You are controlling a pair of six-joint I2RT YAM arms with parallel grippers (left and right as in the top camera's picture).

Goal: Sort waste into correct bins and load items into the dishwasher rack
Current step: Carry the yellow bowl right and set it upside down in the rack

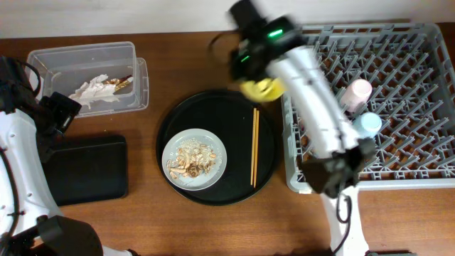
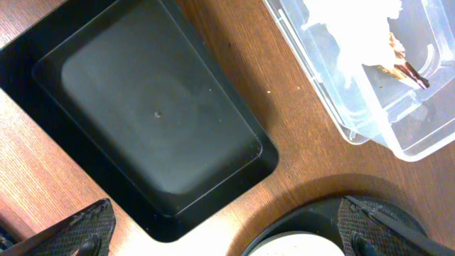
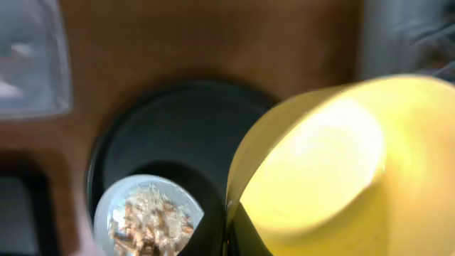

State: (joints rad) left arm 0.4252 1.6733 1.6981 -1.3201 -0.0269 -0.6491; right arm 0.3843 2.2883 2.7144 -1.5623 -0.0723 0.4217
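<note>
**Desk:** What are the fingers doing?

**Photographer:** The right gripper (image 1: 257, 75) is clamping the yellow bowl (image 1: 264, 89) at the far edge of the round black tray (image 1: 234, 107).

**Desk:** And the rack?

**Photographer:** The dishwasher rack (image 1: 370, 186) is lying just to the bowl's right. The pink cup (image 1: 357, 92) and light-blue cup (image 1: 367, 124) are sitting among its pegs. The right arm is plainly the nearer one.

**Desk:** The other arm?

**Photographer:** The left gripper (image 2: 227, 238) is hanging spread wide and empty over the shallow black tray (image 2: 156, 121), beside the clear tub (image 1: 138, 78) holding wrapper scraps (image 1: 96, 89). The plate (image 1: 174, 146) of food bits (image 1: 193, 158) and the chopsticks (image 1: 254, 146) are waiting on the round tray.
</note>
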